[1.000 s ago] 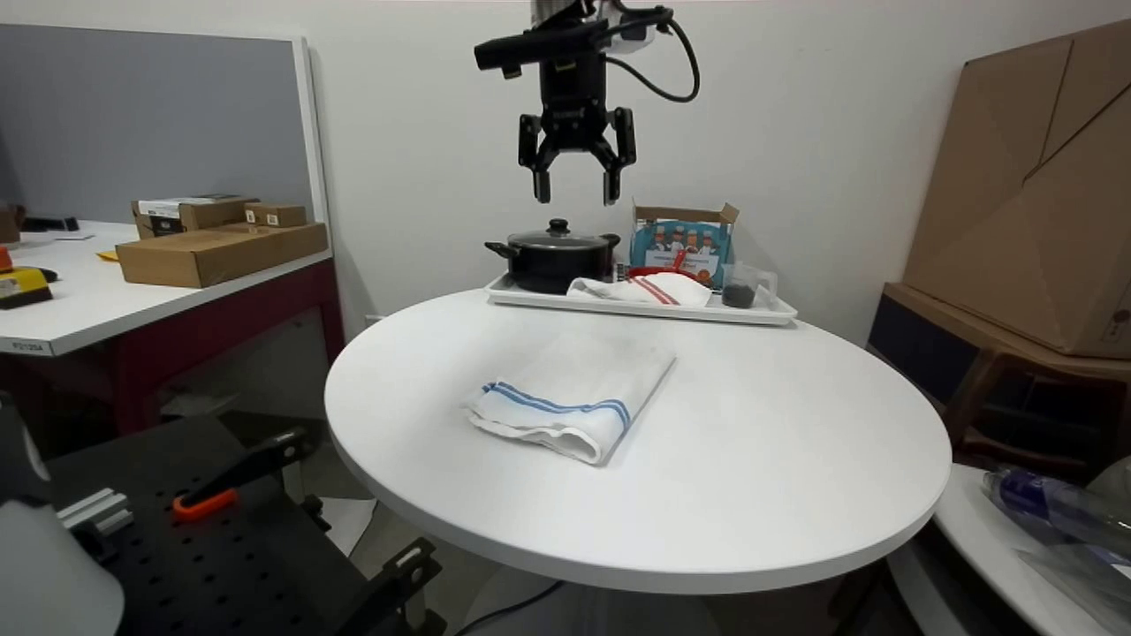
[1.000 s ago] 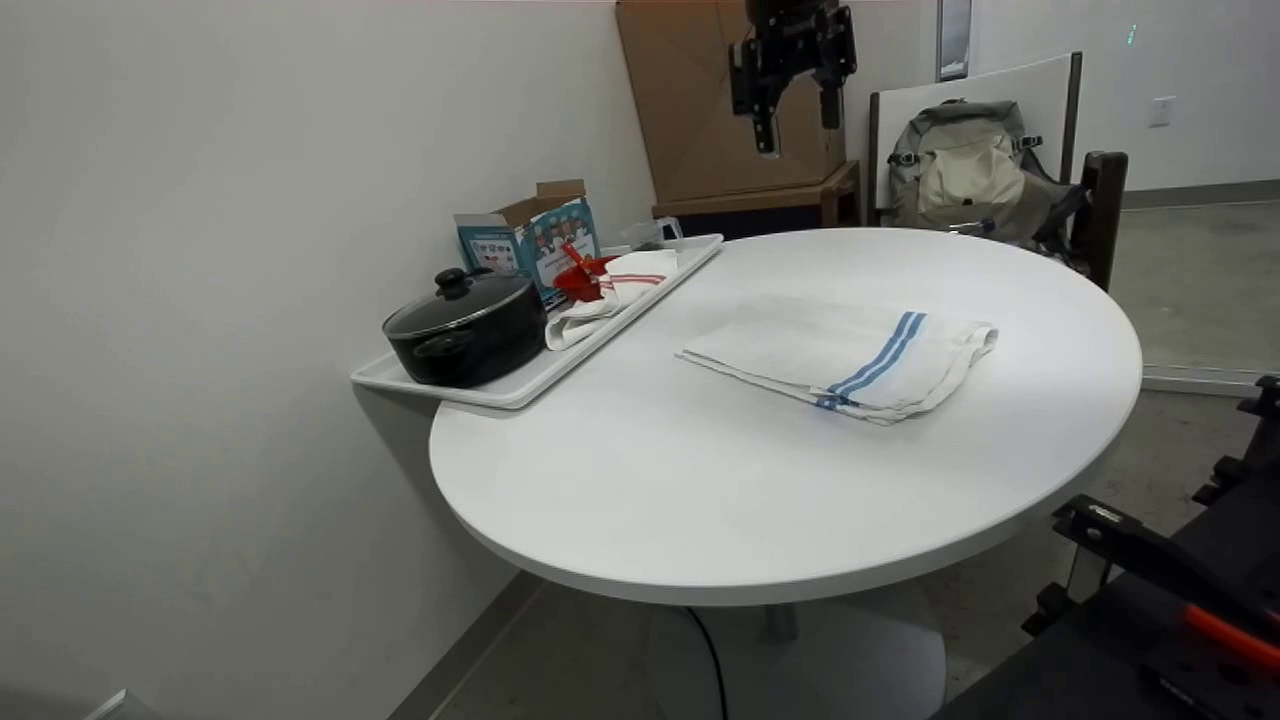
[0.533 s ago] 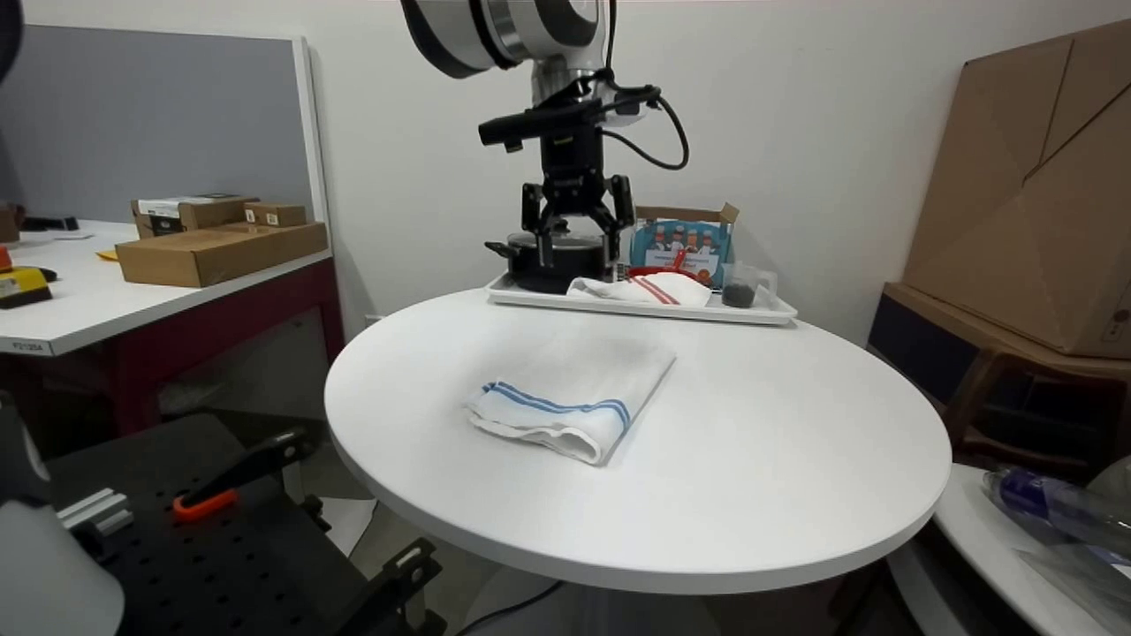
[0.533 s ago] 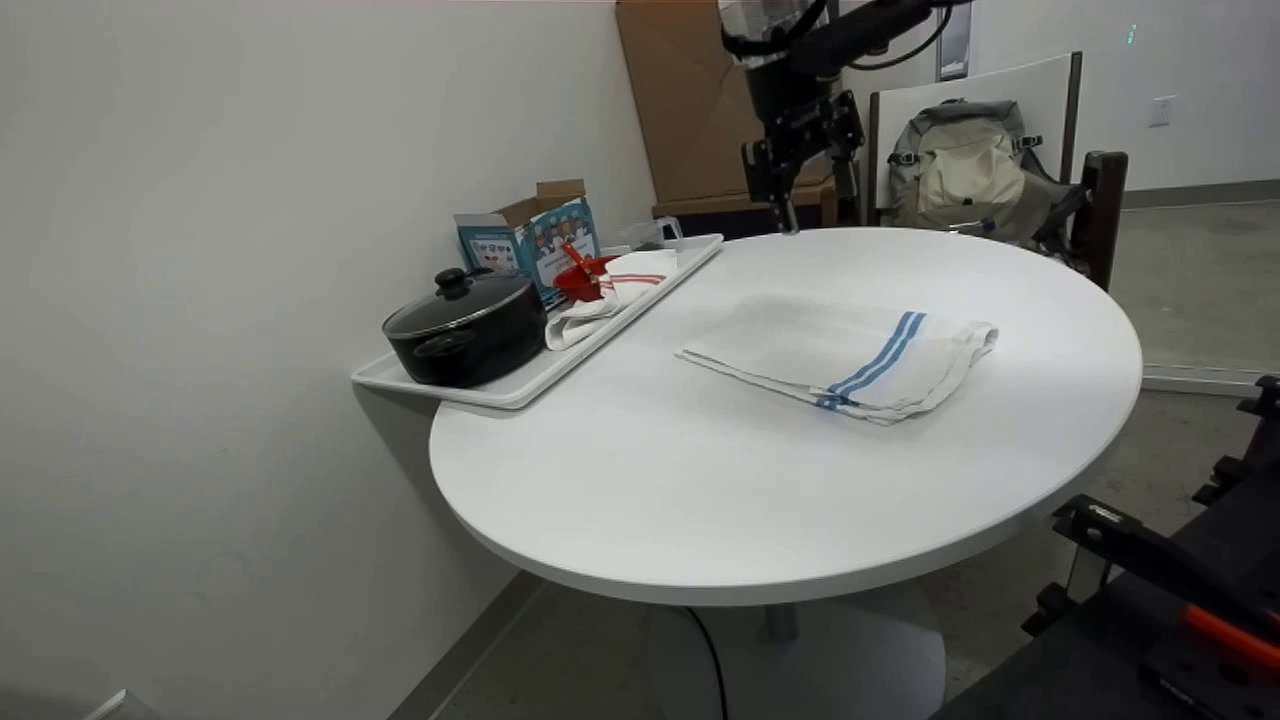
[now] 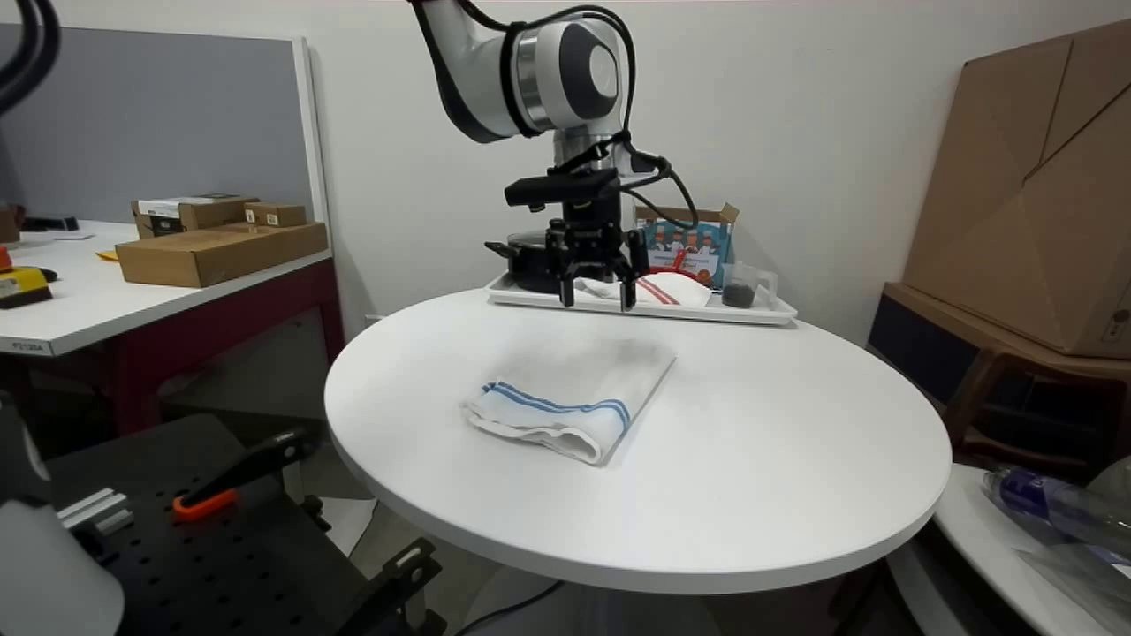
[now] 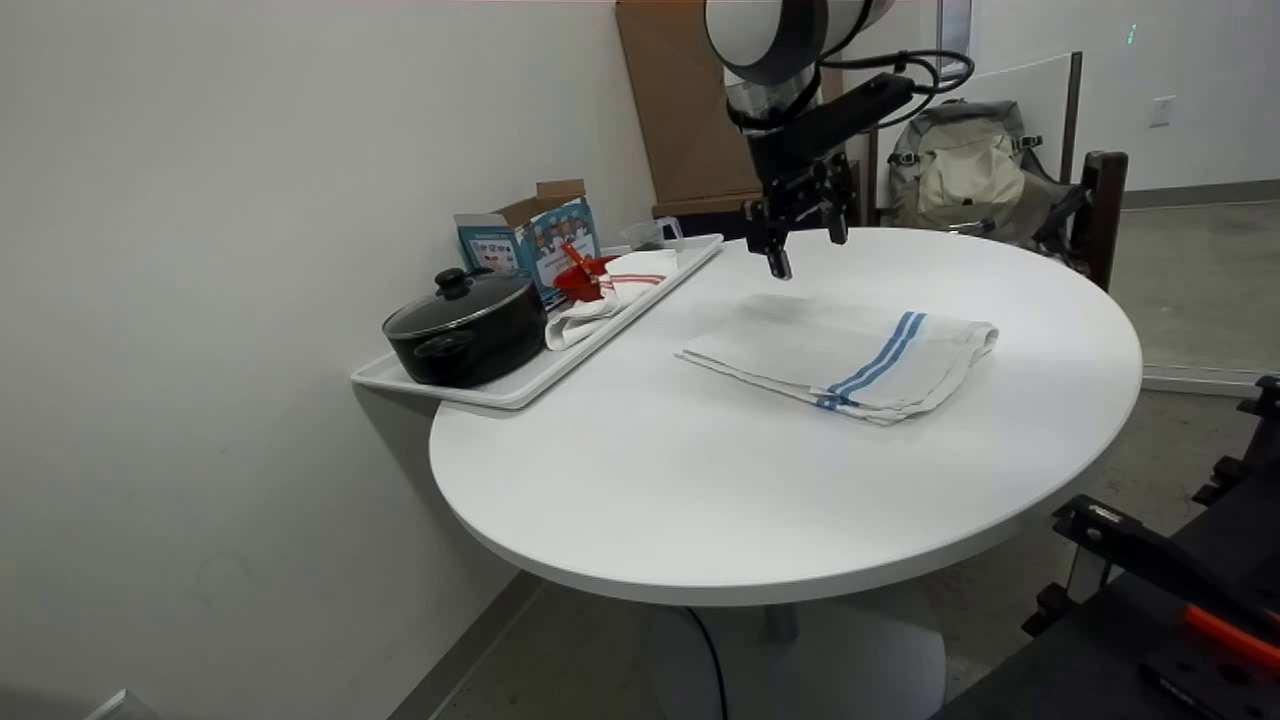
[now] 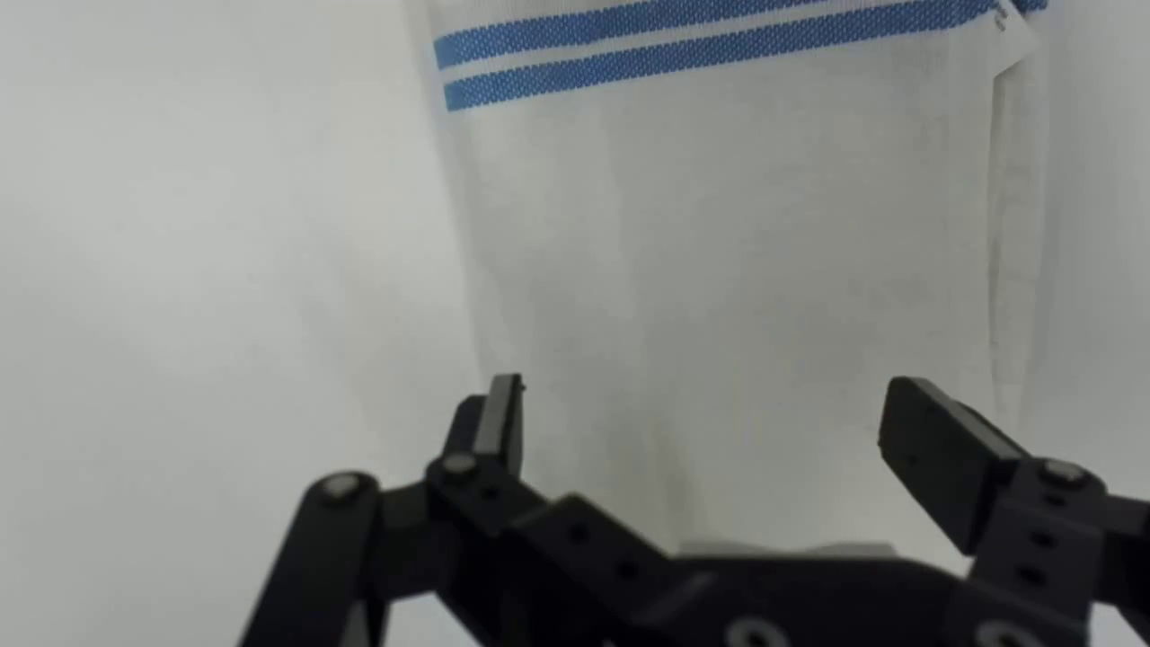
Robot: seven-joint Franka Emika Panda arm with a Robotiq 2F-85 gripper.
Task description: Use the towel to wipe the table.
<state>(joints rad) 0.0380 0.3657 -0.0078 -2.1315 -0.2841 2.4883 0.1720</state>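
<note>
hand (image 5: 597,299) dropped nearer plain end of towel (image 5: 574,384); spread wide, holding nothing, likely for pinching cloth. towel lies folded flat on surface (image 5: 760,450); tray (image 5: 707,314) sits at edge, presumably leaving wiping room.

A small pale label (image 5: 26,346) on the edge of the white rectangular counter (image 5: 84,309) shows "212" amid blurred characters.

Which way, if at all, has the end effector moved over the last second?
Yes, downward: in an exterior view, the end effector showed wholly above the pot then; now its lower end shows in front of the tray.
</note>
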